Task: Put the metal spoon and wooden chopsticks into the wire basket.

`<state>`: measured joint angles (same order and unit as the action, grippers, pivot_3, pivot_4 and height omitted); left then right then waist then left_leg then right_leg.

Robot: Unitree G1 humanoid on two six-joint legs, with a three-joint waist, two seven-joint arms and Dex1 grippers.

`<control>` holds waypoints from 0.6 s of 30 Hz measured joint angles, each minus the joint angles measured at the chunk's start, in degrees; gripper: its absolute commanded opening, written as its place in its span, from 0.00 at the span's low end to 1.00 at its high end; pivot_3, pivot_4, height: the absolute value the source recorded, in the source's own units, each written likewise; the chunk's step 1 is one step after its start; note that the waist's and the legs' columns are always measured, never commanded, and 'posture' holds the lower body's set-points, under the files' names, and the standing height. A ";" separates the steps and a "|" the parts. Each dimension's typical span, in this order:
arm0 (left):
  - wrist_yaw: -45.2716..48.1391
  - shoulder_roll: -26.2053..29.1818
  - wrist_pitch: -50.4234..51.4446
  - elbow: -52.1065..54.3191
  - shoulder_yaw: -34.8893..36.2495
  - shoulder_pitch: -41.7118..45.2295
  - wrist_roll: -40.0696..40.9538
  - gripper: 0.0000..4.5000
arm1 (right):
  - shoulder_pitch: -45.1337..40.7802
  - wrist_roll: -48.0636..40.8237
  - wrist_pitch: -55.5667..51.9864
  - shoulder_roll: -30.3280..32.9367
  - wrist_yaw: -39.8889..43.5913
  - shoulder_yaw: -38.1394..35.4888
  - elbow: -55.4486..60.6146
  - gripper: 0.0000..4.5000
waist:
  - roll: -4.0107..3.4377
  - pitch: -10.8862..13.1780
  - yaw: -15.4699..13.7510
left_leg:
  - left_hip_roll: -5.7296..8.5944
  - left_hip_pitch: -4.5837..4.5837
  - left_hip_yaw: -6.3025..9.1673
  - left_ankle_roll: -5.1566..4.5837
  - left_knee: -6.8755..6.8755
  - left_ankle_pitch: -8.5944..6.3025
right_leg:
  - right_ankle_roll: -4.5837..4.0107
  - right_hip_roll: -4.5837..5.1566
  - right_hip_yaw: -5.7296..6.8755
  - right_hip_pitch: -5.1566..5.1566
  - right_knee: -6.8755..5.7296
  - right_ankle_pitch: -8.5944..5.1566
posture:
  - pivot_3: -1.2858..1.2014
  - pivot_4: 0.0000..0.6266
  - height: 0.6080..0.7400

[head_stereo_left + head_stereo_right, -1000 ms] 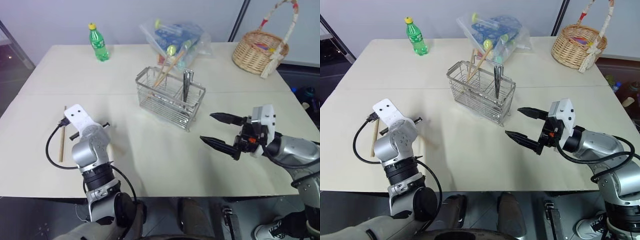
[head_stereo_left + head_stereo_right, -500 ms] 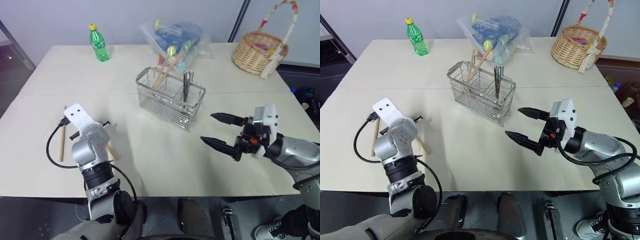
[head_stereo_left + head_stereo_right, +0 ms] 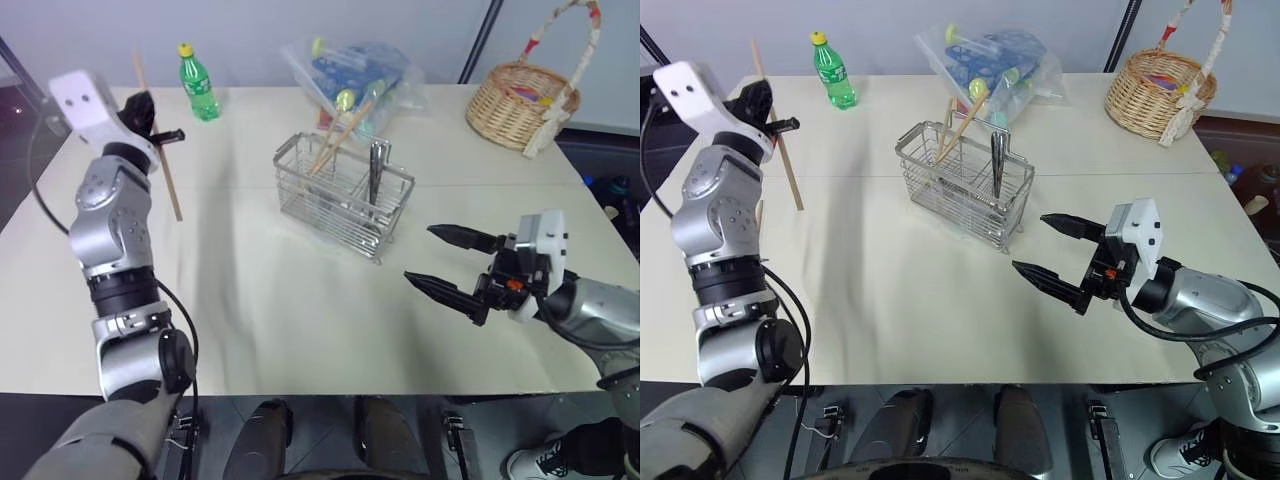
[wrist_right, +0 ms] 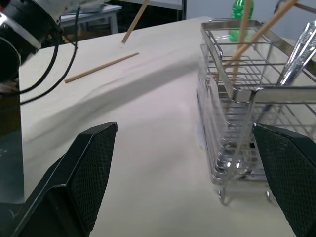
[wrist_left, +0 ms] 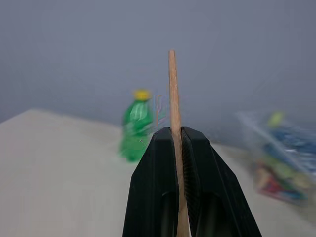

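- Above the far-left part of the worktop (image 3: 300, 300), the left gripper (image 3: 140, 105) is clamping one of the wooden chopsticks (image 3: 160, 150); the stick is standing nearly upright, its top leaning slightly left and its lower end hanging toward the near right.
- Looking along the fingers, the left wrist view is showing that stick pinched tight between the two black fingers (image 5: 153, 197), its tip rising in front of a green bottle (image 5: 136, 126).
- Over in the right wrist view, a second stick (image 4: 101, 67) is lying flat on the worktop on the far side from the wire basket (image 4: 247, 98); I cannot find it in the head views.
- Near the worktop's middle, the wire basket is carrying the metal spoon (image 3: 373, 170) standing handle-up in its right compartment, with more sticks (image 3: 335, 135) leaning up and to the right out of its left part.
- At the near right, the right gripper (image 3: 445, 262) is hovering with its jaws spread wide, holding nothing, pointing left.
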<state>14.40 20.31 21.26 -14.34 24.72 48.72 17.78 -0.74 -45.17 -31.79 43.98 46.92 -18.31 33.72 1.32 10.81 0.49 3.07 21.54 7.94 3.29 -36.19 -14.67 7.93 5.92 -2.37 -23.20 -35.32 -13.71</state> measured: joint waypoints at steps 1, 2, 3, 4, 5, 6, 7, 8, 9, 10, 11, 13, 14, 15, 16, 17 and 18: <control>3.28 0.21 -0.78 -1.76 -0.65 0.85 1.21 0.01 | 0.11 -0.10 -0.01 -0.02 -0.38 -0.17 0.30 1.00 | 0.01 0.00 0.03 | 0.00 0.01 0.00 0.00 0.00 0.00 | 0.00 0.00 0.00 0.00 0.00 0.00 | 0.52 0.24 1.00; 5.98 0.47 -1.13 -3.02 -1.30 1.61 2.16 0.01 | 0.16 -0.12 -0.01 -0.06 -0.70 -0.20 0.60 1.00 | 0.01 0.01 0.07 | 0.00 0.01 0.01 0.00 -0.01 0.00 | 0.01 0.00 0.00 0.00 0.00 0.01 | 0.52 0.24 1.00; 9.17 0.44 -1.64 -4.21 -1.75 2.64 3.77 0.01 | 0.22 -0.14 -0.01 -0.23 -1.16 -0.22 1.04 1.00 | 0.01 0.01 0.10 | 0.00 0.01 0.00 0.00 -0.01 0.00 | 0.01 0.00 0.00 0.00 -0.01 0.01 | 0.52 0.24 1.00; 12.33 0.34 -1.87 -5.39 -2.15 4.33 5.69 0.01 | 0.27 -0.14 0.00 -0.38 -1.66 -0.21 1.32 1.00 | 0.05 0.03 0.14 | -0.01 0.03 0.01 -0.01 -0.01 0.00 | 0.01 -0.01 0.00 -0.02 -0.01 0.01 | 0.52 0.24 1.00; 14.28 0.22 -2.03 -6.00 -2.31 5.75 6.87 0.01 | 0.37 -0.14 0.01 -0.47 -1.99 -0.22 1.53 1.00 | 0.04 0.03 0.18 | -0.01 0.02 0.00 0.00 -0.01 0.00 | 0.01 -0.01 0.00 -0.02 -0.01 0.01 | 0.52 0.24 1.00; 16.53 -0.02 -2.54 -6.84 -2.43 7.72 8.39 0.01 | 0.62 -0.14 0.02 -0.69 -2.43 -0.22 1.84 1.00 | 0.04 0.03 0.18 | -0.01 0.02 0.01 -0.01 -0.01 0.00 | 0.01 -0.01 0.00 -0.02 -0.01 0.01 | 0.52 0.24 1.00; 18.06 -0.25 -3.23 -7.65 -2.45 9.39 9.38 0.01 | 0.82 -0.13 0.03 -0.91 -2.76 -0.16 2.10 1.00 | 0.05 0.03 0.18 | -0.01 0.02 0.01 -0.01 0.00 0.00 | 0.02 -0.01 0.00 -0.02 -0.01 0.01 | 0.52 0.24 1.00; 19.60 -0.57 -4.35 -8.87 -2.45 11.35 10.40 0.01 | 1.08 -0.11 0.11 -1.34 -3.09 -0.17 2.26 1.00 | 0.05 0.03 0.17 | -0.01 0.02 0.01 -0.01 0.00 -0.01 | 0.02 -0.01 0.00 -0.02 -0.01 0.01 | 0.52 0.24 1.00; 20.95 -0.92 -5.57 -9.89 -2.53 13.10 11.15 0.01 | 1.31 -0.10 0.14 -1.75 -3.38 -0.11 2.30 1.00 | 0.04 0.02 0.22 | -0.01 0.01 -0.01 -0.02 0.00 -0.01 | 0.02 0.00 0.00 -0.02 -0.01 0.01 | 0.52 0.24 1.00; 21.94 -1.29 -6.68 -10.76 -2.53 14.13 11.66 0.01 | 1.60 -0.08 0.19 -1.98 -3.63 -0.11 2.32 1.00 | 0.02 0.01 0.27 | -0.01 -0.02 -0.01 -0.02 0.00 -0.01 | 0.02 0.00 -0.01 0.00 -0.01 0.01 | 0.52 0.24 1.00; 22.81 -1.76 -7.96 -12.54 -2.53 15.26 11.90 0.01 | 2.01 0.00 0.24 -2.26 -3.94 -0.11 2.34 1.00 | 0.02 0.01 0.27 | -0.01 -0.02 0.00 -0.02 0.00 -0.01 | 0.02 0.00 0.00 0.00 -0.03 0.01 | 0.52 0.24 1.00; 23.42 -2.67 -9.59 -15.62 -2.57 16.53 12.11 0.01 | 2.30 0.03 0.28 -2.79 -4.44 0.06 2.68 1.00 | 0.02 0.02 0.27 | -0.01 -0.03 0.00 -0.03 0.00 -0.01 | 0.03 -0.01 0.00 0.00 -0.04 0.02 | 0.52 0.24 1.00; 23.94 -3.31 -10.54 -17.40 -2.66 17.15 12.12 0.01 | 2.38 0.04 0.36 -3.08 -4.81 0.14 2.94 1.00 | 0.02 0.02 0.25 | -0.01 -0.02 0.00 -0.03 -0.01 -0.01 | 0.03 -0.01 0.00 0.00 -0.04 0.02 | 0.52 0.24 1.00; 24.77 -4.23 -11.98 -19.86 -2.82 18.13 12.12 0.01 | 2.47 0.08 0.59 -3.69 -5.43 0.27 3.55 1.00 | 0.03 0.02 0.18 | -0.01 -0.01 0.00 -0.03 -0.02 -0.01 | 0.04 -0.01 0.00 0.00 -0.03 0.02 | 0.52 0.24 1.00; 25.48 -4.96 -13.16 -21.95 -3.01 19.11 12.13 0.01 | 2.47 0.11 0.88 -4.33 -5.97 0.58 4.14 1.00 | 0.04 0.03 0.13 | 0.00 0.01 0.00 -0.03 -0.02 -0.01 | 0.04 -0.01 0.00 -0.01 -0.02 0.02 | 0.52 0.24 1.00; 25.94 -5.35 -13.95 -23.12 -3.23 19.62 12.13 0.01 | 2.47 0.12 1.12 -4.65 -6.30 1.06 4.68 1.00 | 0.04 0.03 0.14 | 0.00 0.01 0.00 -0.03 -0.02 -0.01 | 0.05 -0.01 0.00 -0.01 0.00 0.02 | 0.52 0.24 1.00; 26.72 -5.91 -14.81 -24.52 -3.33 20.31 12.14 0.01 | 2.53 0.20 1.27 -4.91 -6.73 1.39 5.11 1.00 | 0.04 0.03 0.19 | 0.00 0.02 0.00 -0.03 -0.01 -0.01 | 0.05 0.00 0.00 -0.01 0.00 0.03 | 0.52 0.24 1.00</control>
<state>41.13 14.40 6.45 -38.85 21.39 69.03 29.92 1.79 -44.98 -30.52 39.07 40.19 -16.92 38.82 1.36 10.84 0.68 3.07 21.55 7.93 3.25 -36.21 -14.68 7.99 5.91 -2.37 -23.21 -35.32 -13.69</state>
